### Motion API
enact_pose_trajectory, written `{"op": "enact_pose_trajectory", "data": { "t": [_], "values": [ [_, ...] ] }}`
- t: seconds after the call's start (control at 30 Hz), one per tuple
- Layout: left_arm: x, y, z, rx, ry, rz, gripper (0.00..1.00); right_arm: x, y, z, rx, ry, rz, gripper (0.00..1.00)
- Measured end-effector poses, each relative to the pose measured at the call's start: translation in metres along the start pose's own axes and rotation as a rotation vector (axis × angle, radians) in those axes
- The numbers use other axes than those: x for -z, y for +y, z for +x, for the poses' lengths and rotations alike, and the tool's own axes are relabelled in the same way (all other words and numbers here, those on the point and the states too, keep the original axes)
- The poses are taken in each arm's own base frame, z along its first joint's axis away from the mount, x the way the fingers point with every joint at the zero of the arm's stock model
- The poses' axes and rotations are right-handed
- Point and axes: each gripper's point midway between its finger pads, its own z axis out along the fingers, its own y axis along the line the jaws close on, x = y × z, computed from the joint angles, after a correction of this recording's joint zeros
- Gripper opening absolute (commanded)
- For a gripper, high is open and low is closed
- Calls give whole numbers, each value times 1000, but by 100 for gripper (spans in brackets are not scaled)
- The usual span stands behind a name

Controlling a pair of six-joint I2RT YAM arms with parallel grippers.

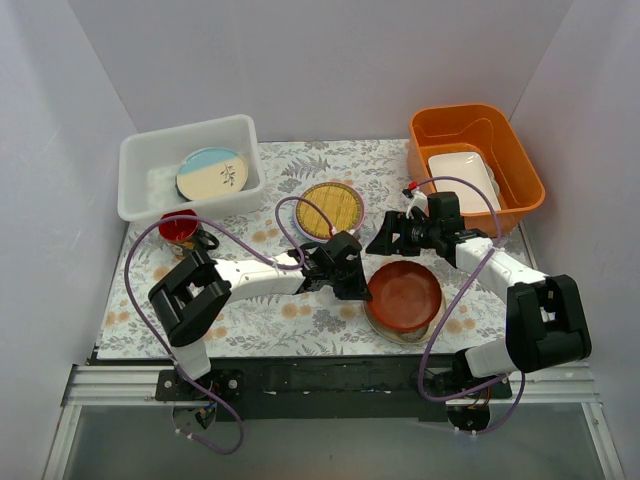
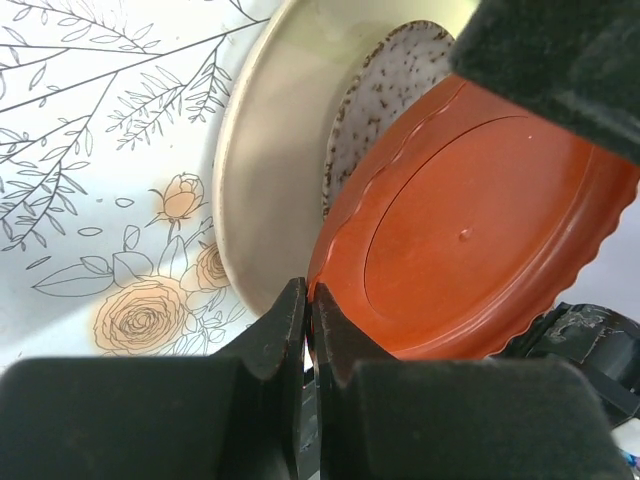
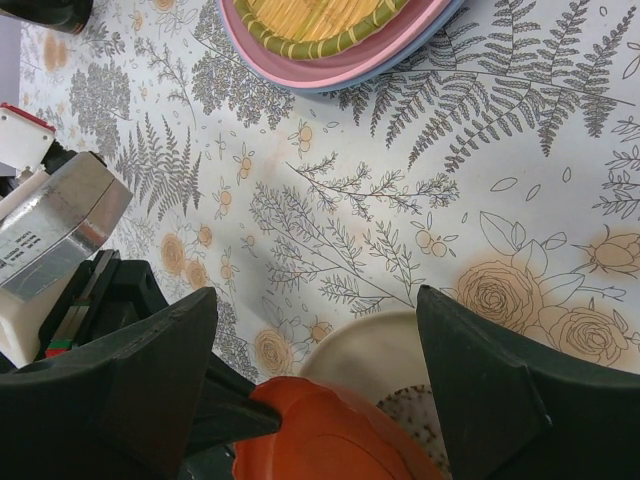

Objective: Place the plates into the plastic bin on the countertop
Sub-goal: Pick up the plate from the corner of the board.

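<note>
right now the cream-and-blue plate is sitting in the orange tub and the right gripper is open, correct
One detail is wrong. The cream-and-blue plate lies in the white plastic bin, not the orange tub, which holds only a white rectangular dish. The top external view shows this. The right gripper is open, as you said.

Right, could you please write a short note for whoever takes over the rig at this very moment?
Left claw: shut, tips at the rim of the red-brown plate; whether it actually grips the plate cannot be told.
Right claw: open, empty, above the countertop beside that plate.
Done: the cream-and-blue plate lies in the plastic bin.
To do: the red-brown plate sits on a speckled grey plate and a pale yellow plate; the woven-bamboo plate tops a second stack behind. All go into the bin.
</note>
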Motion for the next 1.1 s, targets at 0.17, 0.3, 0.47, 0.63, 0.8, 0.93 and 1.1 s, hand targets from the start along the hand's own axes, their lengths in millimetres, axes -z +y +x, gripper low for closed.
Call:
{"op": "enact_pose_trajectory", "data": {
  "t": [0.17, 0.3, 0.47, 0.63, 0.8, 0.93, 1.1],
  "values": [
    [1, 8, 1, 4, -3, -37, 0, 2, 1, 0, 3, -5, -2, 88],
    [1, 16, 1, 3, -8, -70, 0, 3, 2, 1, 4, -7, -6, 88],
    [2, 24, 0, -2, -12, -103, 0, 3, 4, 0, 2, -14, -11, 88],
    [7, 35, -6, 11, -24, -129, 0, 3, 5, -1, -1, -18, -14, 88],
    [23, 50, -18, 37, -53, -142, 0, 3, 5, -1, -3, -20, -15, 88],
    [33, 59, -30, 53, -79, -150, 0, 3, 5, -1, -5, -20, -16, 88],
    [45, 77, -38, 71, -93, -180, 0, 3, 6, -1, -6, -18, -22, 88]
  ]
}}
